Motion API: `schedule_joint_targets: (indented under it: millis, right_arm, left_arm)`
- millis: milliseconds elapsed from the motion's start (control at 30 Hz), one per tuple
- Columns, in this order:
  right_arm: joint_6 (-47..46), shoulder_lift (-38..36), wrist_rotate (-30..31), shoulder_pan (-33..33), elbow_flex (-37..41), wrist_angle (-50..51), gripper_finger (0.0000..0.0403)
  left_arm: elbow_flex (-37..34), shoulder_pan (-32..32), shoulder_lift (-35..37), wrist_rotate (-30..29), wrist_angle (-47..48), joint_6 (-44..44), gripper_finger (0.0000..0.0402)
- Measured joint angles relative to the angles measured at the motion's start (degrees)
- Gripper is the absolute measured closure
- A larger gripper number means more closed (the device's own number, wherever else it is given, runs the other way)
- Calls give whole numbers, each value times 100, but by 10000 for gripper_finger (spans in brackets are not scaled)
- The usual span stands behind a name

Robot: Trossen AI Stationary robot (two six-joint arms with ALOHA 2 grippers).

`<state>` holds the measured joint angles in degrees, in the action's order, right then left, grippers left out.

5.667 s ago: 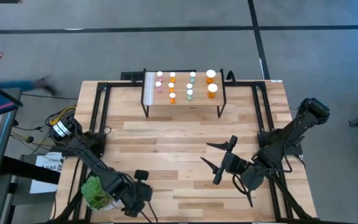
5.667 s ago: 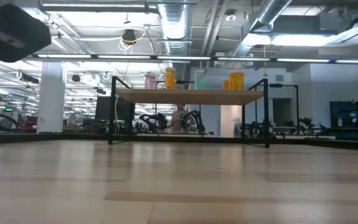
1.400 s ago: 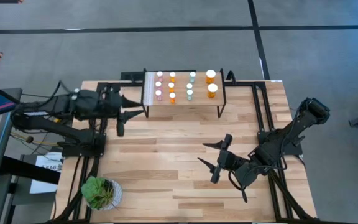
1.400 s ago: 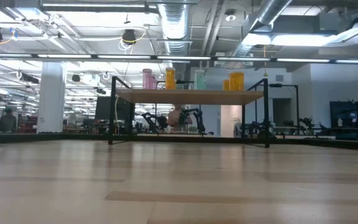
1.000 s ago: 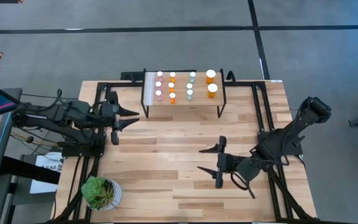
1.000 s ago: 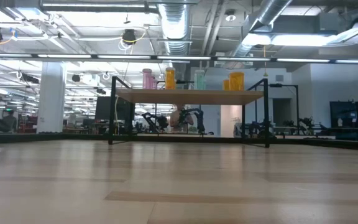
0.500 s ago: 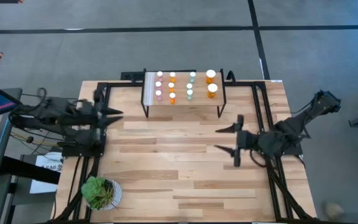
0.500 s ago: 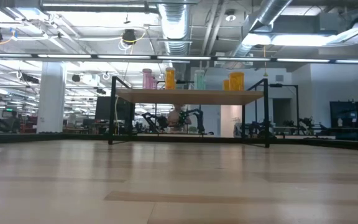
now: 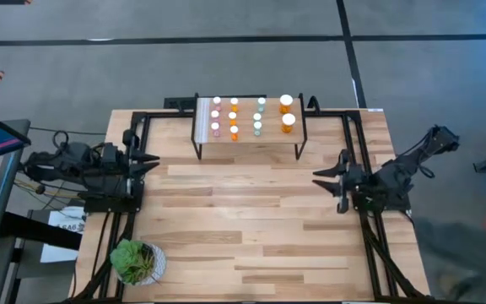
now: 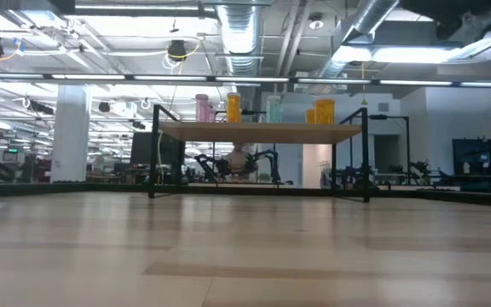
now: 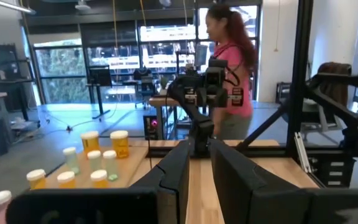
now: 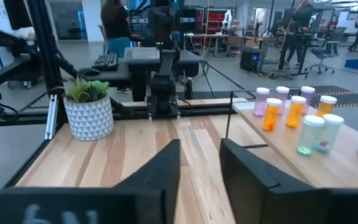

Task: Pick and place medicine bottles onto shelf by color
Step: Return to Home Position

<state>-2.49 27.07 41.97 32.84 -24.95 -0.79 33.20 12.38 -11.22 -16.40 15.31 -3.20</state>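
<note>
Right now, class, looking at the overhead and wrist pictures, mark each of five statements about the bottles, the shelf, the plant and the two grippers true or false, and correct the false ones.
1. Every one of the medicine bottles stands on the shelf; none is on the tabletop. True.
2. The right gripper holds an orange bottle. False: it is open and empty, near the table's right edge.
3. The two wider orange bottles stand at the shelf's right end. True.
4. The potted plant stands on the shelf. False: it stands on the tabletop at the near left corner.
5. The left gripper hovers over the shelf. False: it is at the table's left edge, apart from the shelf.
</note>
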Motion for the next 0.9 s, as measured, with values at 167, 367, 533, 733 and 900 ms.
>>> schedule_joint_targets:
  millis: [167, 367, 533, 733, 900]
  right_arm:
    - [163, -797, -2, -4, 460, -6, 331]
    - [496, -1642, -10, 0, 861, 52, 392]
    - [1112, -2449, -203, 3, 986, 64, 388]
    - [1613, -2684, -382, -38, 1024, 208, 397]
    - [1536, -2679, -459, -172, 1261, 332, 395]
  left_arm:
    - [-423, 0, 436, 7, 7, 73, 347]
    - [-878, 0, 924, 37, 12, 117, 347]
    - [-867, 0, 1112, 291, 536, 64, 347]
    - [-1159, 0, 1112, 172, 277, 173, 347]
    - [-1938, 0, 1099, 342, -794, 237, 347]
